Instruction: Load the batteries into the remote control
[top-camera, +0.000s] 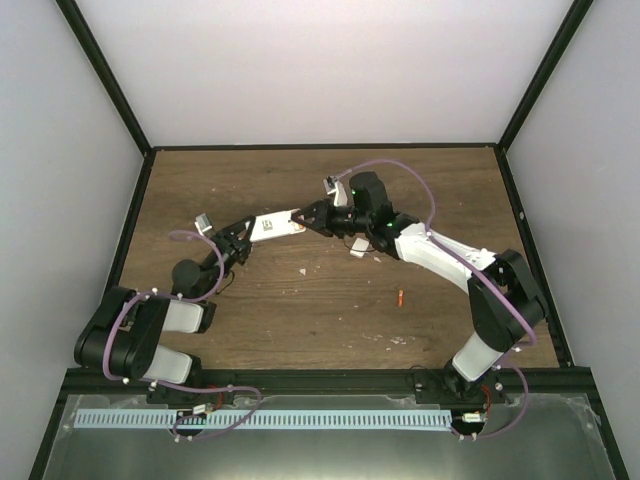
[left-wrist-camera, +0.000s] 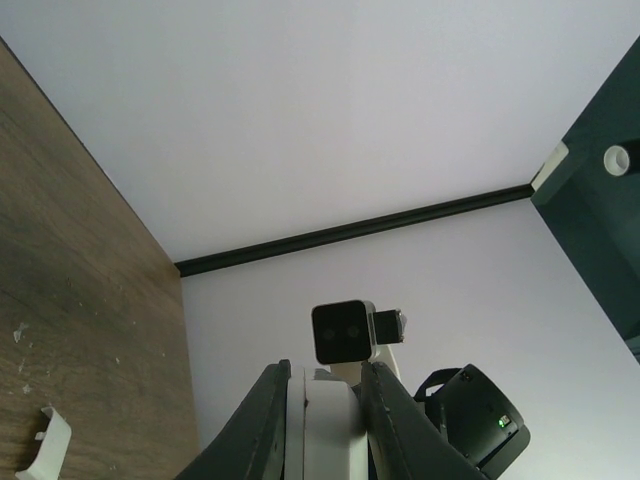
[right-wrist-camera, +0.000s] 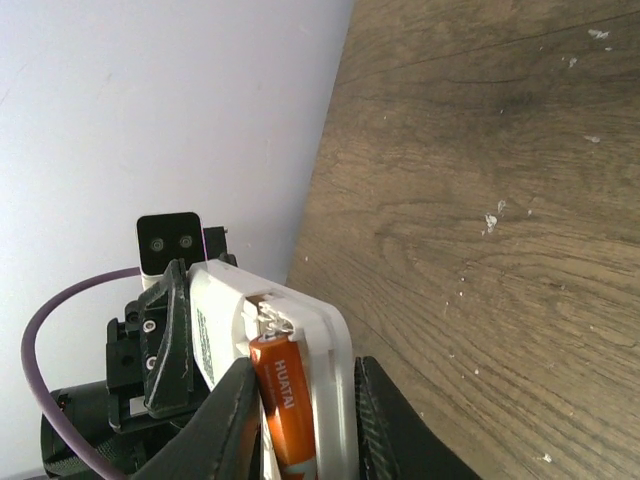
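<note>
1. The left gripper (top-camera: 243, 236) is clamping the remote control (top-camera: 268, 228) by its left end, left of centre in the top view. It seems to be holding it raised above the table (top-camera: 300, 330). The left wrist view is showing the white slab pinched between its fingers.
2. The right gripper (top-camera: 312, 219) is meeting the remote's right end. In the right wrist view, one orange battery (right-wrist-camera: 281, 412) is lying in the open bay at the lower left of the frame. The fingers are standing on either side of that end.
3. I cannot tell whether those fingers are squeezing the battery, squeezing the remote, or merely flanking them.
4. The step in hand is looking like the seating of the first cell, with about half the loading waiting to be done.
5. The second battery (top-camera: 399, 297) is lying on the table, right of centre and lower, well apart from both grippers. A small white piece (top-camera: 357, 250), possibly the cover, is lying just below the right gripper.
6. Next, the right gripper is going to need to press the cell flat and let go. Then it is going to need to reach for the loose battery while the left steadies the remote.
</note>
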